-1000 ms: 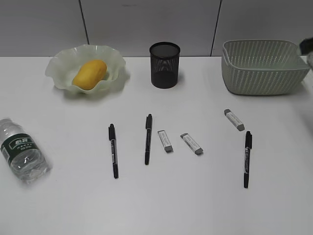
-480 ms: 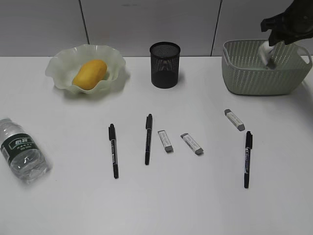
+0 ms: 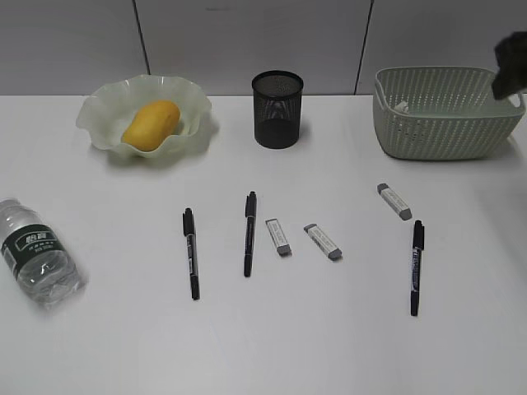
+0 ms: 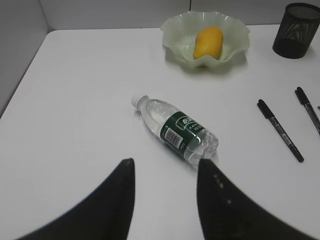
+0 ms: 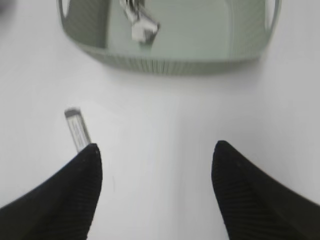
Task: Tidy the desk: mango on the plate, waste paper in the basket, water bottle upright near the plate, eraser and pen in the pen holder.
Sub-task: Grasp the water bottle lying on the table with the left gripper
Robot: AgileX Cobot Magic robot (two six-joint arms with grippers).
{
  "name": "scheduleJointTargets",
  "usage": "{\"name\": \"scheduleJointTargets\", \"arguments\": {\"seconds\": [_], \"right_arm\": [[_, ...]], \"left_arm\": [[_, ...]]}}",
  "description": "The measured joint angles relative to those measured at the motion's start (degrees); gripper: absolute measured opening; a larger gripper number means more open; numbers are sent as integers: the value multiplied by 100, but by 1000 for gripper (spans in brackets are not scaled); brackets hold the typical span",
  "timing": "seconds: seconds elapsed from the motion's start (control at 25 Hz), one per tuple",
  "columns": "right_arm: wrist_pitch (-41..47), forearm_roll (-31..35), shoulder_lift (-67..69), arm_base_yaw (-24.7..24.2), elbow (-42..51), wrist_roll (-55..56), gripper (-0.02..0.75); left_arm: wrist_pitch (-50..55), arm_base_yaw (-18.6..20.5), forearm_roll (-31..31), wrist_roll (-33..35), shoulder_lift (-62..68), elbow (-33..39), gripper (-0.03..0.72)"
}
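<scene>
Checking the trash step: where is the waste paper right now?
The waste paper lies inside the basket at the desk's far right, near the basket's left wall; the exterior view shows just a white bit of it there.

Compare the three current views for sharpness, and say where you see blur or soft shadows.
Exterior view: sharp, soft shadow under the plate. Left wrist view: sharp, the water bottle label lines distinct. Right wrist view: blurred throughout, smearing the basket and waste paper.
</scene>
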Motion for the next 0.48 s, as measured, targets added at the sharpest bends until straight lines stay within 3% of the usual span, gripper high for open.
{"name": "scheduleJointTargets", "arguments": {"seconds": [0.24, 0.48], "right_arm": [[560, 45, -2746, 0, 2399, -42, 537], [1549, 273, -5558, 0, 3634, -138, 536]], "left_arm": [[0, 0, 0, 0, 0, 0, 309], [0, 0, 0, 0, 0, 0, 309]]}}
